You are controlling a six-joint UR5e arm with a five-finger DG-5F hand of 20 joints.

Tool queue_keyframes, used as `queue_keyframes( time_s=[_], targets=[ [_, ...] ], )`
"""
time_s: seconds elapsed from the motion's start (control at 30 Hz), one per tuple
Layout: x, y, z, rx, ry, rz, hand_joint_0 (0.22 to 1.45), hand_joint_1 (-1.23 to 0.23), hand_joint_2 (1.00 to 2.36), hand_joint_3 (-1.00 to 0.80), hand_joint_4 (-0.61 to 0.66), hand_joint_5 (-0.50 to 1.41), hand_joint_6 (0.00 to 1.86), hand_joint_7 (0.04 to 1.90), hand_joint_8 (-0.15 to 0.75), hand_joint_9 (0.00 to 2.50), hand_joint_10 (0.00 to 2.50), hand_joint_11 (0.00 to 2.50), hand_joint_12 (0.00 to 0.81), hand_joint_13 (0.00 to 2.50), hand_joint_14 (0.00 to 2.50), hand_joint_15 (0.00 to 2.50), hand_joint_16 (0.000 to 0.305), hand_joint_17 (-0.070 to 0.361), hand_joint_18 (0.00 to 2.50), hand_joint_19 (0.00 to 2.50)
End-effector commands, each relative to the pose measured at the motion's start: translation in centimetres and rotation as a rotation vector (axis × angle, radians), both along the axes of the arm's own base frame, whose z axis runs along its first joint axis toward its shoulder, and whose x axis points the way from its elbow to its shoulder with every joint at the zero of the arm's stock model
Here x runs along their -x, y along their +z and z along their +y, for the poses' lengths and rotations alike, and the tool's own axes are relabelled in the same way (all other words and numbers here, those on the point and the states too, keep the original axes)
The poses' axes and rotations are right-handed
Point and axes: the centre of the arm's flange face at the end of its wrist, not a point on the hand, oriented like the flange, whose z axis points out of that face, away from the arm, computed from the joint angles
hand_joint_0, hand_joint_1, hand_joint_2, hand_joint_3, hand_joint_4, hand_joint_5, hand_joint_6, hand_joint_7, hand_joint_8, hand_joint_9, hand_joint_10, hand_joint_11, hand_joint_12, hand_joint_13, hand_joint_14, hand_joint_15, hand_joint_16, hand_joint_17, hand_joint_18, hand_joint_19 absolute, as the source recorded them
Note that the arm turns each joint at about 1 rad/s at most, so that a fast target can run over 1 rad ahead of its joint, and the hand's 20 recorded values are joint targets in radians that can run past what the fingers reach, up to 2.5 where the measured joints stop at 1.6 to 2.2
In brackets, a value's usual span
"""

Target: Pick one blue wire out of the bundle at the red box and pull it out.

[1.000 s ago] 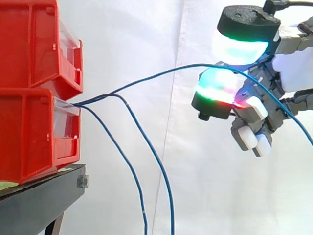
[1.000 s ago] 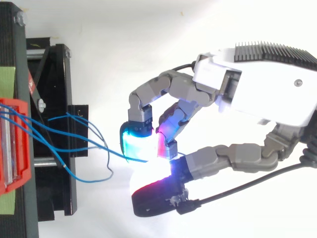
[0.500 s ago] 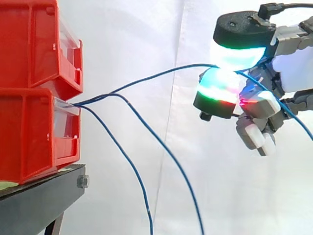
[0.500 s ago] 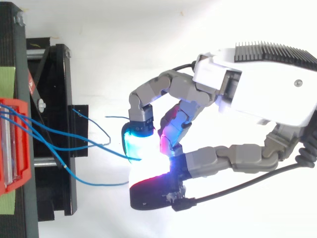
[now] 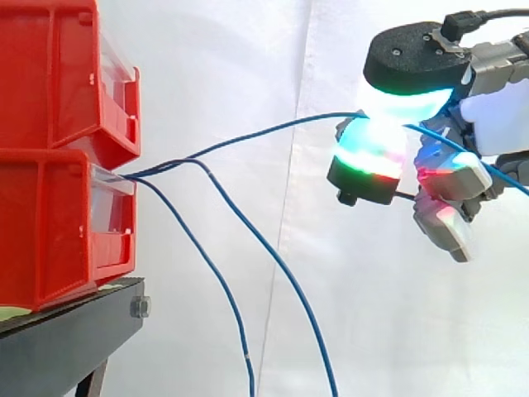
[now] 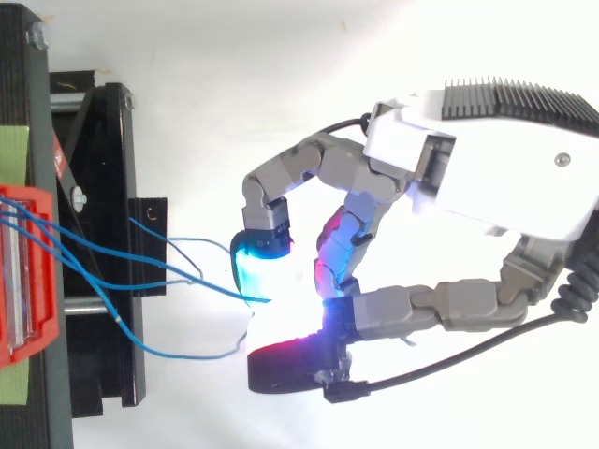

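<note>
Side camera level, top camera overhead, both near, sharing robot hand (image 6: pixel 487 159) and bins (image 5: pixel 50 223).

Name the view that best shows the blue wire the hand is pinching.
Side view: the pinched wire runs clear from the red box up to the hand, between its glowing pads. Top view: its end is lost in pad glare.

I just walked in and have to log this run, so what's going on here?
The robot's hand has one blue wire pinched between two glowing fingertips, out in the air beside the stacked bins. That wire runs in a shallow arc from the front of the lower red box to the hand, so it is not pulled out yet. Other blue wires hang loose from the same spot.
</note>
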Motion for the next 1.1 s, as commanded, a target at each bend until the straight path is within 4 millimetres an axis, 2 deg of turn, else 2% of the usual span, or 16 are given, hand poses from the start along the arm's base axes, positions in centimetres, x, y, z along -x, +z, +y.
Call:
queue_keyframes(
  time_s=[0.0,0.27,0.6,0.77,0.83,1.07],
  targets=[
    [0.02,0.03,-0.03,0.024,0.002,0.007,0.57,-0.83,1.01,0.02,-0.07,-0.03,0.91,1.17,0.415,1.41,0.02,0.78,0.489,1.20,0.02,0.66,0.064,0.145,1.15,0.51],
    [0.04,0.02,-0.03,0.037,0.004,0.012,0.58,-0.85,1.01,0.04,-0.11,-0.02,0.90,1.19,0.395,1.40,0.02,0.77,0.501,1.12,0.02,0.63,0.066,0.148,1.11,0.49],
    [-0.01,0.10,-0.01,0.039,0.006,0.010,0.58,-0.85,1.00,0.04,-0.13,-0.02,0.89,1.18,0.380,1.21,0.01,0.67,0.513,0.93,0.01,0.59,0.068,0.154,0.92,0.44],
    [0.03,0.03,0.05,0.040,0.003,0.011,0.57,-0.84,1.06,0.02,-0.12,-0.02,0.90,1.17,0.391,1.17,0.01,0.63,0.517,0.90,0.01,0.58,0.069,0.155,0.88,0.43],
    [0.03,0.03,0.05,0.040,0.003,0.011,0.55,-0.82,1.12,0.00,-0.11,-0.02,0.90,1.15,0.396,1.15,0.01,0.59,0.520,0.87,0.02,0.56,0.069,0.156,0.85,0.41],
    [-0.03,0.00,0.06,0.042,0.003,0.012,0.54,-0.82,1.13,-0.01,-0.11,-0.02,0.90,1.14,0.397,1.14,0.01,0.60,0.525,0.87,0.01,0.56,0.069,0.156,0.83,0.41]
  ],
)
